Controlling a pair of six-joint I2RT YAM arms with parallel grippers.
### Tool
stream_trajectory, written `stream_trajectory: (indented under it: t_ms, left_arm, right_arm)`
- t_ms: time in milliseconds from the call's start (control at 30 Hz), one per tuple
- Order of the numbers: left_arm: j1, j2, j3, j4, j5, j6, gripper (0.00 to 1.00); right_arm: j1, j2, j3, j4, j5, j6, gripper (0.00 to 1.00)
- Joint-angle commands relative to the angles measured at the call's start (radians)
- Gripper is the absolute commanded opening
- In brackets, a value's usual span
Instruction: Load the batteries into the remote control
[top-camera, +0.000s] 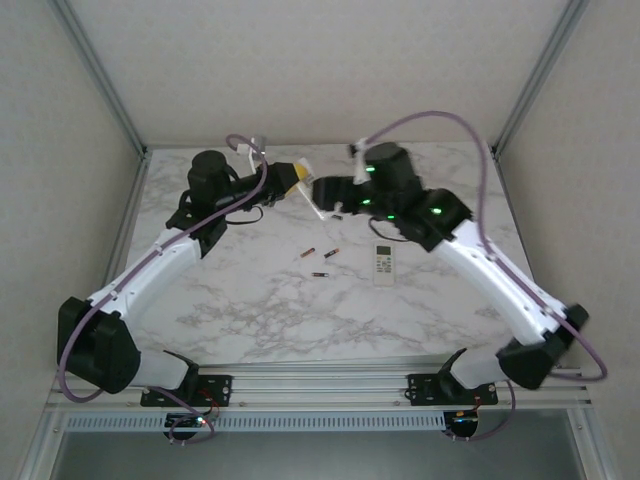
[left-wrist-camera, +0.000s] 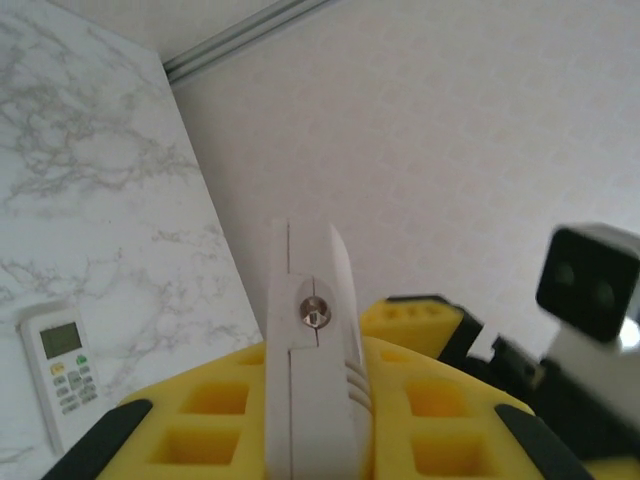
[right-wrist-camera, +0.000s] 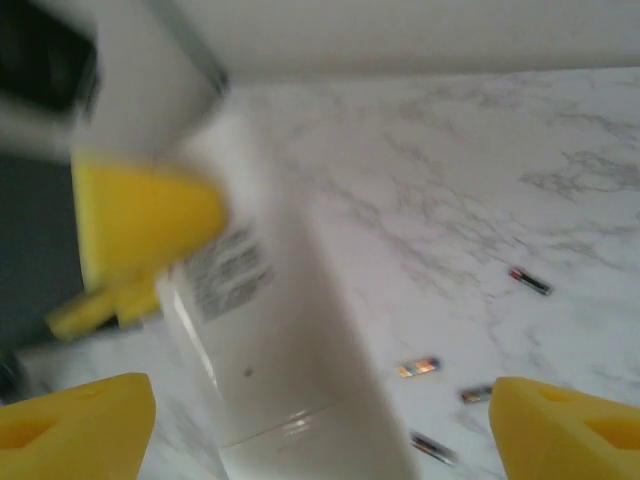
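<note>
My left gripper (left-wrist-camera: 315, 400) is shut on a white remote control (left-wrist-camera: 310, 330), held edge-on between its yellow pads, above the back of the table (top-camera: 297, 180). In the right wrist view the same remote control (right-wrist-camera: 270, 350) shows its labelled back, blurred. My right gripper (right-wrist-camera: 320, 430) stands wide open around the remote's free end, its yellow fingertips (right-wrist-camera: 75, 425) well clear of both sides. Several batteries (top-camera: 307, 252) lie loose mid-table, small and dark with coppery parts (right-wrist-camera: 418, 367).
A second white remote (top-camera: 384, 263) lies face up on the marble table (top-camera: 250, 300), right of the batteries; it is also in the left wrist view (left-wrist-camera: 62, 365). Metal frame posts (top-camera: 110, 90) and walls bound the table's back and sides.
</note>
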Motion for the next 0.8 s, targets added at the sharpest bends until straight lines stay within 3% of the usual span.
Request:
stream_trajectory:
  t_ms: [0,100,200,333,500,767]
  left_arm:
    - [-0.011,-0.048,0.03,0.051,-0.019,0.074,0.0]
    - [-0.015,-0.065,0.027,0.074,-0.027,0.086,0.0]
    - [-0.017,-0.07,0.026,0.082,-0.031,0.074,0.0]
    - [-0.019,-0.07,0.019,0.106,-0.039,0.043,0.0]
    - [-0.019,-0.082,0.008,0.13,-0.042,0.016,0.0]
    - [-0.019,-0.099,0.01,0.133,-0.048,-0.011,0.0]
  right_arm:
    - [-0.063,-0.163,-0.217,0.267,-0.113,0.458,0.85]
    - [-0.063,-0.202,-0.362,0.465,-0.195,0.613,0.82]
    - [-0.034,-0.182,-0.401,0.568,-0.246,0.615,0.81]
    - [0.001,-0.146,-0.44,0.717,-0.296,0.638,0.71]
    - [0.029,-0.12,-0.431,0.753,-0.291,0.634,0.49]
    - [0.03,-0.12,-0.438,0.692,-0.241,0.596,0.25]
